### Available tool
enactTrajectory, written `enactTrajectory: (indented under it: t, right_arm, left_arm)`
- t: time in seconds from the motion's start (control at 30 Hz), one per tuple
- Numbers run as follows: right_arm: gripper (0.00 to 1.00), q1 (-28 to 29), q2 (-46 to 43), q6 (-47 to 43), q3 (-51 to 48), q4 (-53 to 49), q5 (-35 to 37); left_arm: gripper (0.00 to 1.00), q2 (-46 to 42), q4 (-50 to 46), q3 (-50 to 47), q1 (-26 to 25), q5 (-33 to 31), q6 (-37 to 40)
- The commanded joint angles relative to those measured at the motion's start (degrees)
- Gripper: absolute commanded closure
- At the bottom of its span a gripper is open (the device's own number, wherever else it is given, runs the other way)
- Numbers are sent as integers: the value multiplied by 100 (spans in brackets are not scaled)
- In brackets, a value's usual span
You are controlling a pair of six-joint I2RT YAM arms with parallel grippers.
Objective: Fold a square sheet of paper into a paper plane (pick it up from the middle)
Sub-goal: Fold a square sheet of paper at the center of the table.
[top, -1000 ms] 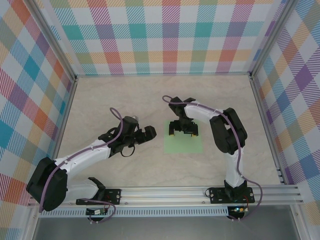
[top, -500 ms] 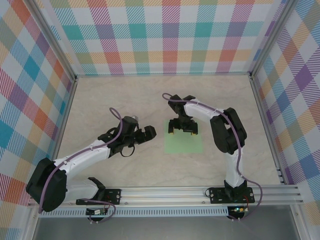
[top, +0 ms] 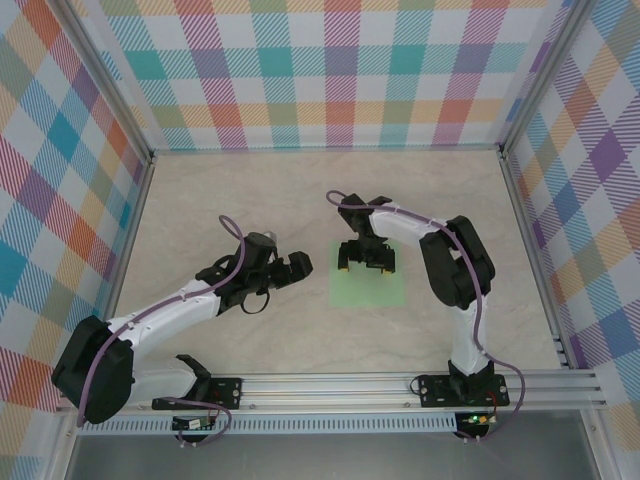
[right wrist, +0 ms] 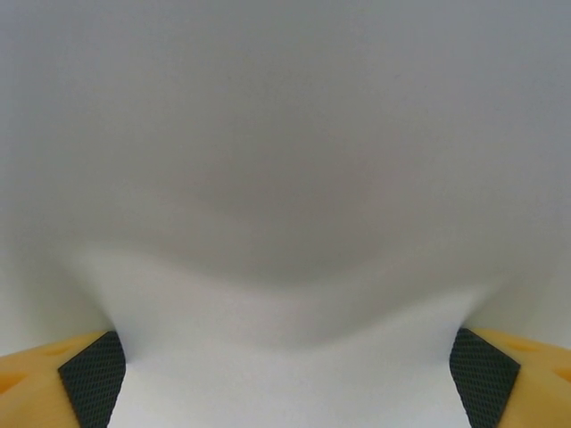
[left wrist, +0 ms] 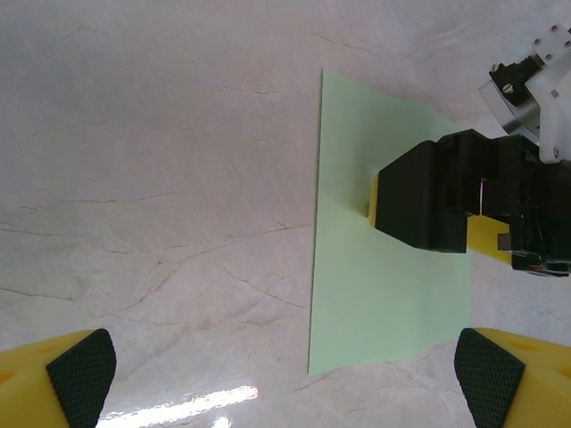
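Note:
The square sheet of paper [top: 367, 290] is pale mint green and lies slightly buckled on the marble table, right of centre. My right gripper [top: 367, 265] points down onto the sheet's far half, jaws open wide, both fingertips at the paper. In the right wrist view the sheet [right wrist: 285, 223] is blurred and very close, with a soft shaded curve across it between the pads [right wrist: 89, 374]. My left gripper [top: 298, 265] hovers open just left of the sheet, holding nothing. Its wrist view shows the sheet [left wrist: 384, 285] with the right gripper [left wrist: 446, 209] on top.
Checked walls enclose the table on three sides, with metal posts [top: 520, 150] at the corners. An aluminium rail [top: 340, 385] carrying both arm bases runs along the near edge. Bare marble [top: 250, 200] lies around the sheet.
The right gripper shifted slightly away and back over the sheet's far half. The left arm has stayed put.

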Motion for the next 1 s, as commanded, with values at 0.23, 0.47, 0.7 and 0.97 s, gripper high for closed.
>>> enactTrajectory:
  t: [0.23,0.47,0.7,0.97]
  right_arm:
    - [8,61,205,-162,-190,-17,-319]
    - [28,61,-139,-274,-97,-24,-314]
    - [55,61,-526,-362,-25,-125,-370]
    - [70,53,-1361,-163,-334,527,-1492]
  left_arm:
    - [0,0,-142,119,-66,25,41]
    - [0,7,-142,189,-66,14,55]
    - [0,-71,-226,191,-66,-16,61]
    - [0,-156,-294,171,-67,-53,-5]
